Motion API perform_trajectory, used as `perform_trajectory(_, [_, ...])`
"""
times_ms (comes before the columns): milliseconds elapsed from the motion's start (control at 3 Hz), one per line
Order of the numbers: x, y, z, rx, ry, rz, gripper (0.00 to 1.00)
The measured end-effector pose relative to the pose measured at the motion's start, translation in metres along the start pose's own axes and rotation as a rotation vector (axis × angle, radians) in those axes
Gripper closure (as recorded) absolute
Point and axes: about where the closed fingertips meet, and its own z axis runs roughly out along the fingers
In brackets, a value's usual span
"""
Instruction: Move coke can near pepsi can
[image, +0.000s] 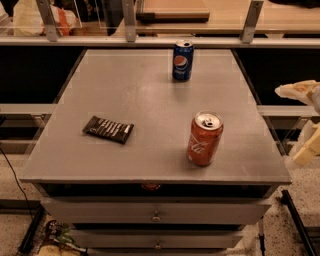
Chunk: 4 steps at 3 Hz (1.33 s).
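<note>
The coke can (204, 139), red-orange with white script and a silver top, stands upright on the grey table (130, 95), near its front right. The pepsi can (182, 61), dark blue with a round logo, stands upright at the table's far edge, a little right of centre. The two cans are well apart, the coke can nearer the camera. My gripper (306, 146) shows only as cream parts at the right edge of the camera view. It is off the table, to the right of the coke can, and touches neither can.
A dark snack bar wrapper (108, 129) lies flat on the left part of the table. Drawers (156, 214) sit below the table top. A railing with metal posts (129, 21) runs behind the table. A black frame leg (297, 220) stands at lower right.
</note>
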Motion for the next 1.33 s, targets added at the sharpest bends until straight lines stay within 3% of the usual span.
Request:
perform_trajectory(333, [0.018, -0.003, 0.016, -0.048, -0.198, 0.036, 0.0])
perform_trajectory(1000, [0.016, -0.005, 0.022, -0.059, -0.23, 0.048, 0.0])
perform_trajectory(1333, [0.013, 0.005, 0.032, -0.105, -0.33, 0.053, 0.0])
